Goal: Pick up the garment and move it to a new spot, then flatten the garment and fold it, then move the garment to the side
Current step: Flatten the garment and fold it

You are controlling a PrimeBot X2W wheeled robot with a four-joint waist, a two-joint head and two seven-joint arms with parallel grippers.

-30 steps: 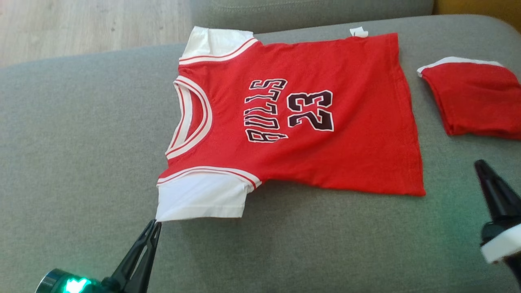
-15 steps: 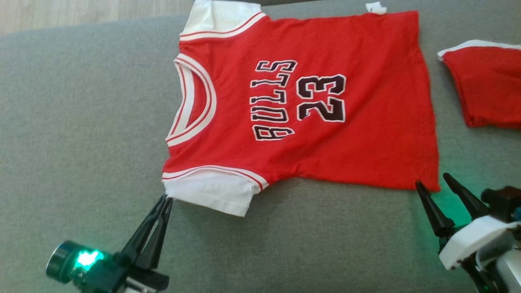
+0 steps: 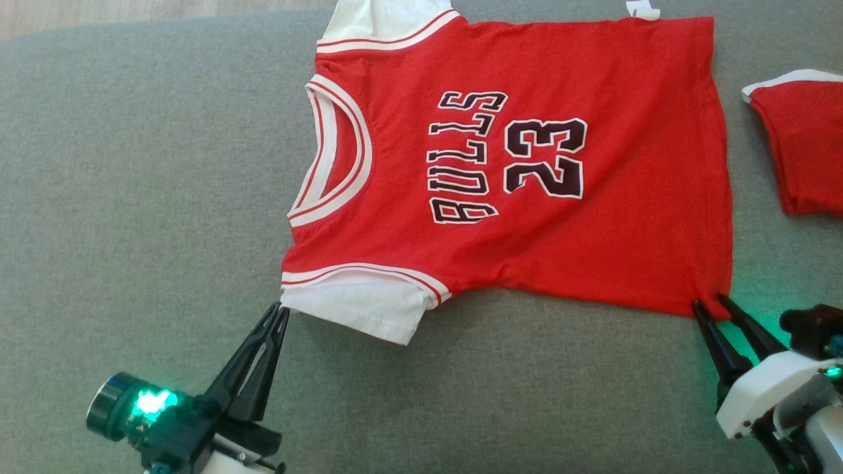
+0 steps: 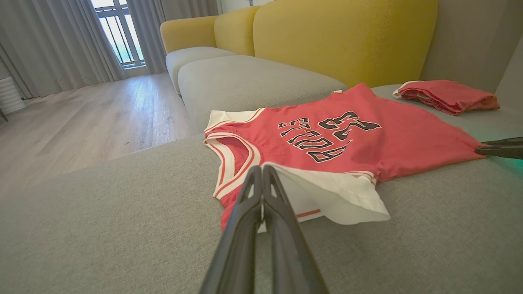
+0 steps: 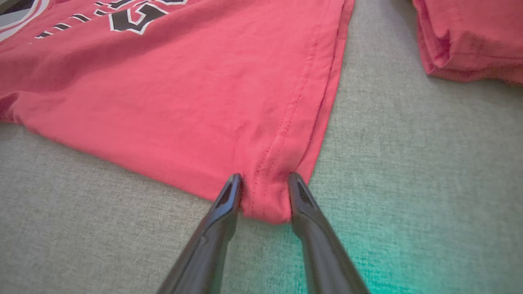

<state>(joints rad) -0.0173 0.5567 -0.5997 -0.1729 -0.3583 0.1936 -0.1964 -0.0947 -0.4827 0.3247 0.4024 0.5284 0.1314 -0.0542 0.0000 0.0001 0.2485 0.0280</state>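
— Where's the jersey (image 3: 612,250)?
— Spread flat on the grey sofa seat (image 3: 132,197), print up, near a folded red piece (image 3: 807,151).
— Your jaws?
— My left jaws are clenched on the white sleeve (image 3: 355,309) corner. My right jaws stand apart, straddling the near hem corner (image 5: 265,204).

We've brought the right gripper (image 3: 708,301) in. A second ago it sat well off the garment (image 3: 593,250), fingers together. It opened wide on approach and now straddles the garment's near hem corner (image 3: 712,291), jaws narrower than half a second ago and cloth puckered between them. The left gripper (image 3: 280,308), pinched on the near sleeve (image 3: 359,309), has drawn its corner toward the garment's body. The sleeve lay flat; now it's lifted and skewed. Our head camera also swung, so the garment's shift in frame isn't real motion.
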